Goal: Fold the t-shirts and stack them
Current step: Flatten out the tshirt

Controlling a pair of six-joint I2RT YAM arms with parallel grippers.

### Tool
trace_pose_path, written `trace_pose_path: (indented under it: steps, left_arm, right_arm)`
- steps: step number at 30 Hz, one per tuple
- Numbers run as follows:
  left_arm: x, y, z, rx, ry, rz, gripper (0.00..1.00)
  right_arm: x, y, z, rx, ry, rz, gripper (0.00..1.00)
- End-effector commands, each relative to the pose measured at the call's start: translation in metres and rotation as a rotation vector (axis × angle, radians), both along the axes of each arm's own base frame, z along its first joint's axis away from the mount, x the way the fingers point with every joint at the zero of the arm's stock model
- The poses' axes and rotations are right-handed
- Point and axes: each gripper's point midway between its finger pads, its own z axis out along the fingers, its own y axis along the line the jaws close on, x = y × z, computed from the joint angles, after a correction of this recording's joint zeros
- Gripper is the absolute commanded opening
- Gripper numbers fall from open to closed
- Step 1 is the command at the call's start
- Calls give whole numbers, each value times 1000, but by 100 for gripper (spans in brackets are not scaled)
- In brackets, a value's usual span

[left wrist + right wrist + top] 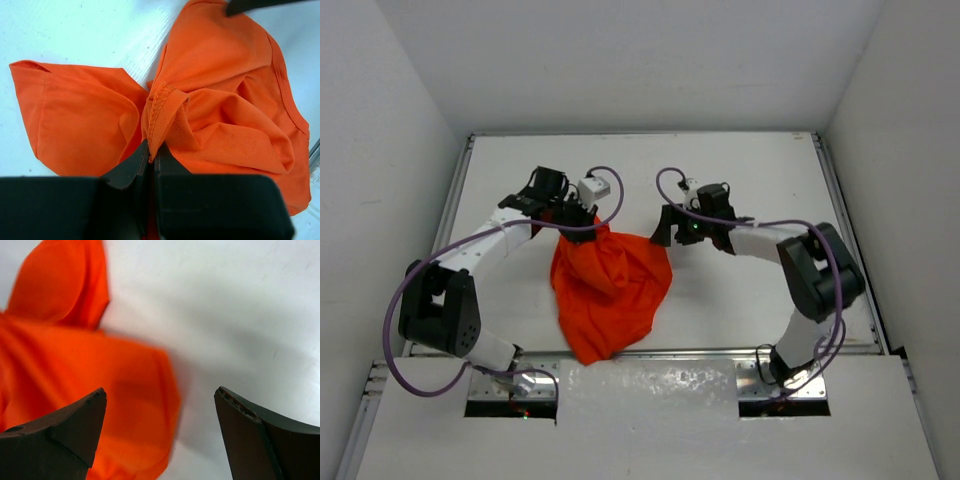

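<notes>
- The t-shirt (610,290) lies bunched in the middle of the table (750,170), between the two arms. Its far left corner is drawn up to a point and its near end trails to the table's near edge.
- The left gripper (152,152) has its fingers pinched together on a stitched fold of the cloth. The fabric fans out from that pinch, which I judge is why the shirt gathers into a knot there instead of lying flat.
- The right gripper (160,395) is spread wide with nothing gripped between its fingers, at the shirt's far right corner. It looks placed to take a second corner, so that both arms could pull the cloth flat before any fold.
- Judging by the heap, no fold is made yet. Only one shirt shows, so there is nothing to stack it on.
- I cannot tell which part the left fingers hold, whether hem, sleeve or neckline. The stitching is plain, but folds hide the rest.
- The right wrist view is blurred, so the cloth's edge is soft. Whether those fingertips touch the table cannot be told.
- A dark shape (250,6) is cut off at the top of the left wrist view. It may be the other gripper, but too little shows.
</notes>
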Motion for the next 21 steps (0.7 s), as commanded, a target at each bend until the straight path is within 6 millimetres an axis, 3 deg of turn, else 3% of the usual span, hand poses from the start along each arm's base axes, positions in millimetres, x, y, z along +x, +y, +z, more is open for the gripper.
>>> trace_pose_path:
  steps: [1,4,7,9,10,12,13,14,15,17,18,20,21]
  left_arm:
    - [10,-6,13,-39,-61,-21,3]
    - [10,-6,12,-38,-64,-26,3]
    - [11,-5,13,-38,-65,-22,3]
    - [12,-5,15,-42,-69,-22,4]
    - [13,-5,18,-46,-72,-19,5]
    - [15,-5,22,-53,-79,-19,7]
    - [17,-6,28,-64,-85,-21,12]
    - [19,-4,29,-65,-86,-15,17]
    - [21,-4,30,-66,-86,-11,22]
    - [26,2,35,-64,-86,17,39]
    - [30,5,41,-60,-90,35,46]
    - [39,22,50,-68,-101,85,48]
    - [40,25,55,-98,-98,84,46]
  right_arm:
    - [38,5,-7,-91,-39,-7,86]
    - [29,38,-15,27,48,76,89]
    - [19,53,-30,81,105,108,83]
    - [13,59,-32,132,131,121,67]
    - [5,62,-32,158,148,153,47]
    - [-2,65,-31,170,166,192,32]
    - [-3,68,-25,183,163,214,23]
    - [-4,66,-23,182,176,219,5]
    - [2,67,-12,189,153,218,0]
    - [8,64,0,188,114,210,0]
    - [11,63,17,191,74,211,0]
    - [11,54,28,159,38,213,0]
    - [15,48,46,135,-20,191,0]
